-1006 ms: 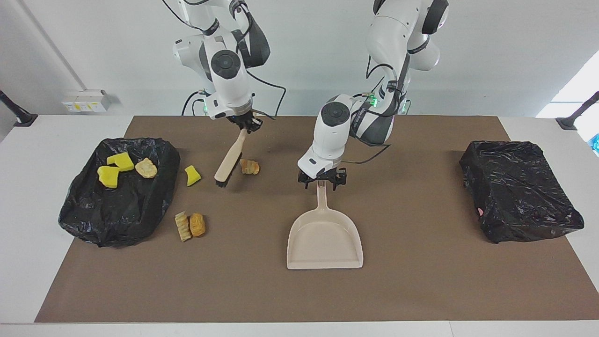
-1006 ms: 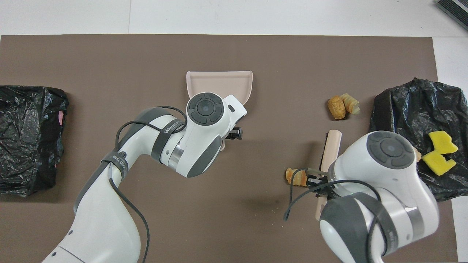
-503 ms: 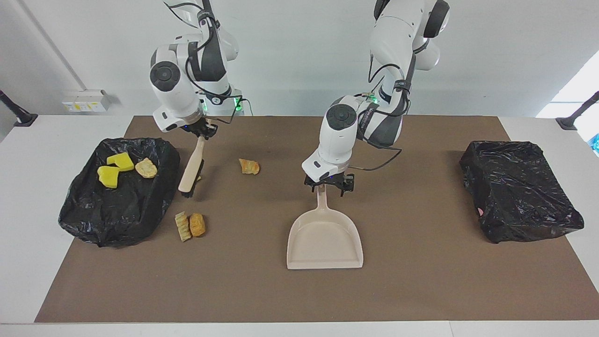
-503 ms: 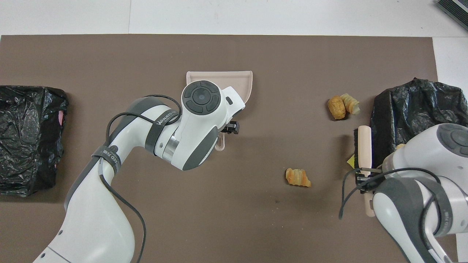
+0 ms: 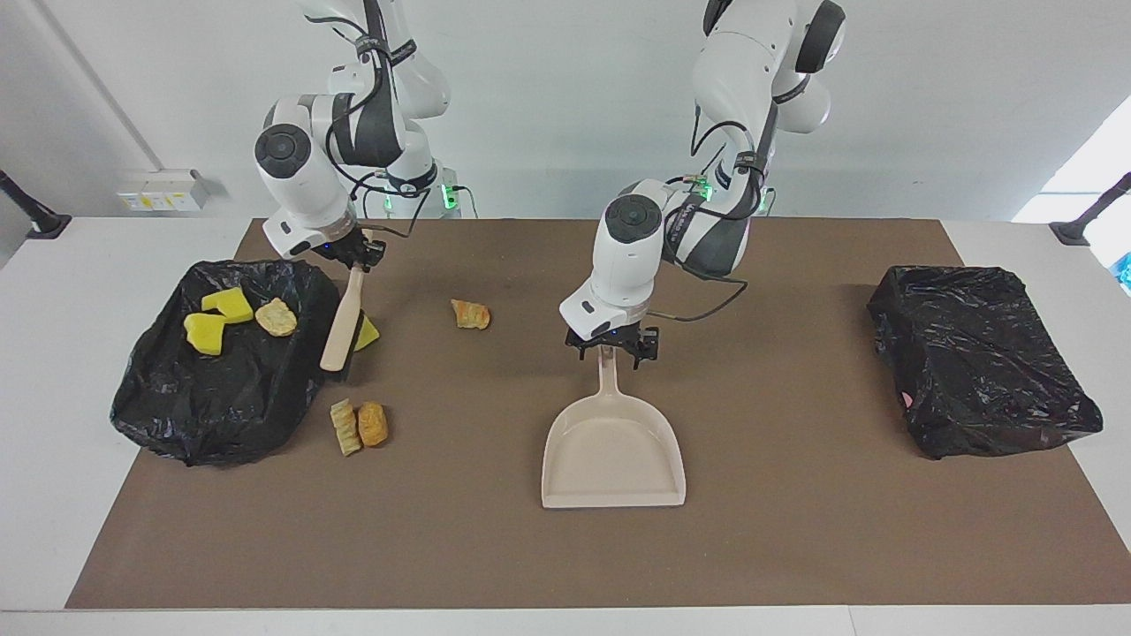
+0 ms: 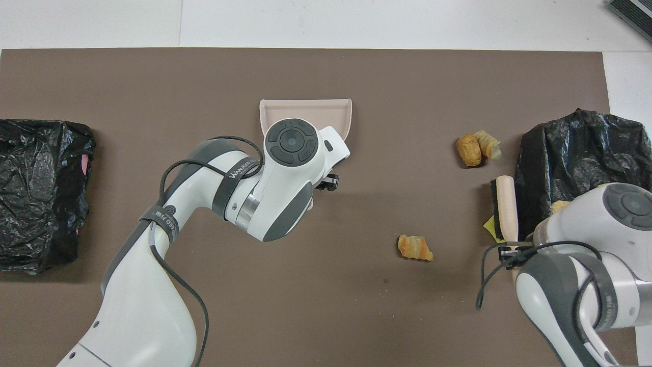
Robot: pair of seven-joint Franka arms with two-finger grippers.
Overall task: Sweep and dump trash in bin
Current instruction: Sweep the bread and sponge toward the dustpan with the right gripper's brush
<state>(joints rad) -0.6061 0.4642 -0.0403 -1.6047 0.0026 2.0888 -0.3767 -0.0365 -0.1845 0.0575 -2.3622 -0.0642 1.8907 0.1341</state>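
My right gripper (image 5: 358, 256) is shut on the handle of the beige brush (image 5: 340, 322), which slants down with its black bristles on the mat against the black-bagged bin (image 5: 168, 397). A yellow sponge chunk (image 5: 365, 333) lies touching the brush; in the overhead view it (image 6: 489, 224) peeks out beside the brush (image 6: 506, 204). A croissant piece (image 5: 470, 314) lies between the brush and the dustpan handle. Two bread pieces (image 5: 360, 425) lie beside the bin, farther from the robots. Two yellow sponges (image 5: 216, 318) and a bread piece (image 5: 276, 316) rest on the bin. My left gripper (image 5: 610, 343) is closing over the handle of the beige dustpan (image 5: 612, 450), which lies flat.
A second black-bagged bin (image 5: 981, 358) sits at the left arm's end of the brown mat (image 5: 795, 548). The dustpan's open mouth (image 6: 305, 104) points away from the robots. White table edge surrounds the mat.
My right gripper carried the brush from beside the croissant piece toward the right arm's end, up against the bin and the yellow chunk. My left arm shifted slightly over the dustpan handle.
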